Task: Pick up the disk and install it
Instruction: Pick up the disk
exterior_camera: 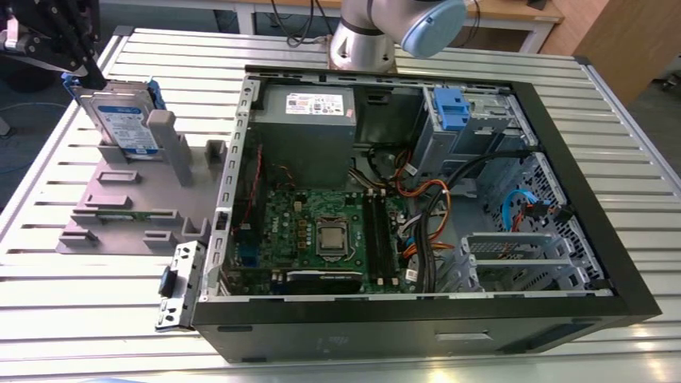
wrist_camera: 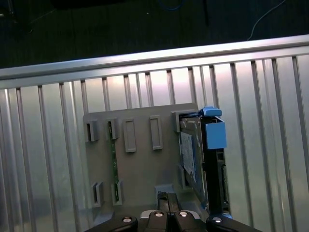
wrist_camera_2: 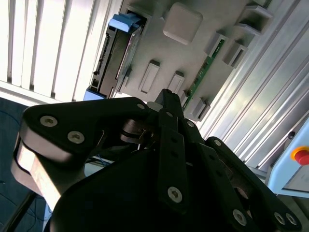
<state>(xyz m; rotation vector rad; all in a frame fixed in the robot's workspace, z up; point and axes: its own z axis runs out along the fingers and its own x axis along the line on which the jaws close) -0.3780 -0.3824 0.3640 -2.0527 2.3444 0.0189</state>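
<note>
gripper: black gripper [exterior_camera: 83, 70] hangs at the exterior view's far left, right over the top edge of the disk; touching or just clear of it, can't tell
gripper state: cannot tell if wide or narrow; nothing is lifted by it
disk: disk [exterior_camera: 120, 120] stands upright on edge in the far slot of the grey stand [exterior_camera: 127, 203]; blue bracket shows along its top and side; a grey post stands just in front of it
disk, first wrist view: seated at one end of the stand, blue bracket tab sticking out past the stand's edge
stand: sits on the slatted metal table [exterior_camera: 85, 311], just beside the case on the exterior view's left; a thin green board strip [exterior_camera: 133, 214] sits in a nearer slot
case: open computer case [exterior_camera: 426, 331] lying on its side, motherboard [exterior_camera: 319, 227] exposed, loose cables in the middle
drive cage: metal cage with a blue part [exterior_camera: 452, 108] at the far side of the case, toward the exterior view's right; probably the install spot; can't tell if a slot is free
arm: arm [exterior_camera: 372, 36] mounted at the far edge of the table, behind the case
done: gripper is positioned at the disk, nothing more
left: pick-up not yet done, disk still seated in the stand; install not yet done, disk well apart from the cage
progress: early, by my read
</note>
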